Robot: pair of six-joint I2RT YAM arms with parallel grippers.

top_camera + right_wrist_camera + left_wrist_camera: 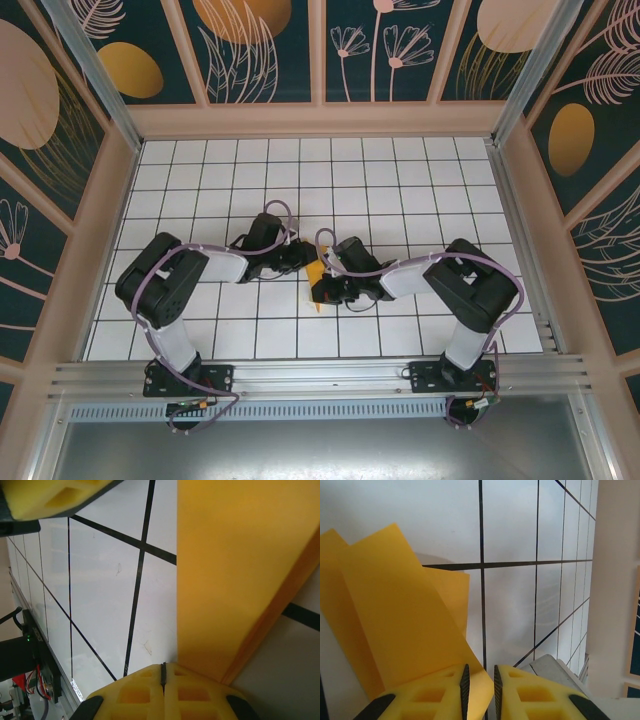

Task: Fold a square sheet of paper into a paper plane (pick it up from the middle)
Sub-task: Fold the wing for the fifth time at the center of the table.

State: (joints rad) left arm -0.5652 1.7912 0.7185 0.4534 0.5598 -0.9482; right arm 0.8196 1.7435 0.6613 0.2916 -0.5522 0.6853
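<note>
The square sheet of paper (pixel 316 272) is orange-yellow, folded into layers, and stands partly raised off the white tiles between my two grippers at mid-table. In the left wrist view the paper (pixel 395 610) rises on the left, and its lower corner reaches into the narrow gap of my left gripper (pixel 480 669), whose jaws stand slightly apart. In the right wrist view the paper (pixel 235 570) runs along the right side, its folded edge beside the tip of my right gripper (pixel 163 666), which is nearly shut, most likely with the paper between its pads. My left gripper (pixel 298 258) and right gripper (pixel 326 290) sit close together.
White tiled floor (pixel 400 180) with black grid lines spreads behind and to both sides. Painted walls (pixel 260 50) enclose it. An aluminium rail (pixel 320 380) runs along the near edge. A beige wall (pixel 615 580) lies to the right in the left wrist view.
</note>
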